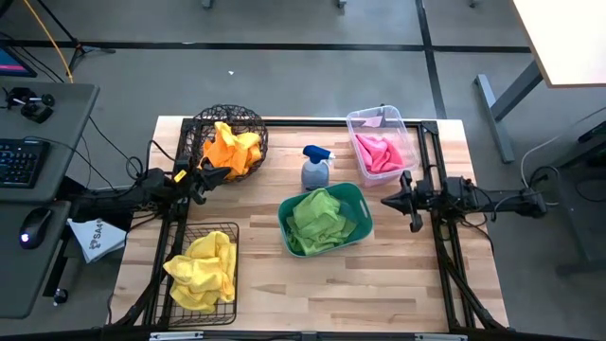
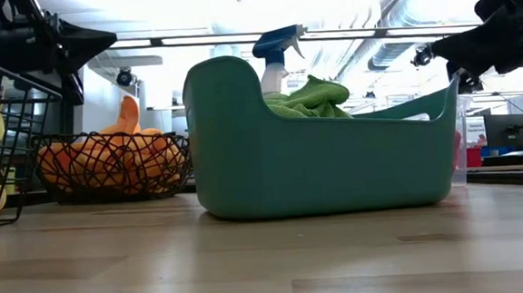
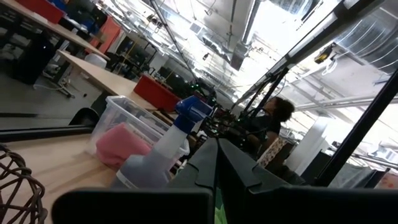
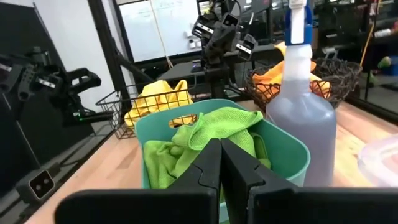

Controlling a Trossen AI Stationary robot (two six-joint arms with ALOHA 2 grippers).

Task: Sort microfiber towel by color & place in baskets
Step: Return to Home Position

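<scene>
Orange towels (image 1: 234,149) fill the round dark wire basket (image 1: 204,128) at the far left. Yellow towels (image 1: 204,268) lie in the rectangular black wire basket (image 1: 227,232) at the near left. Green towels (image 1: 322,218) sit in the teal tub (image 1: 363,204) at the middle. Pink towels (image 1: 379,152) lie in the clear bin (image 1: 355,120) at the far right. My left gripper (image 1: 222,174) hangs shut and holds nothing, above the table between the two wire baskets. My right gripper (image 1: 386,201) is shut and holds nothing, just right of the tub, pointing at it.
A grey spray bottle with a blue top (image 1: 317,168) stands between the round basket and the clear bin, just behind the tub. Black frame rails (image 1: 445,256) run along the table's left and right sides. Bare wood (image 1: 331,294) lies along the near edge.
</scene>
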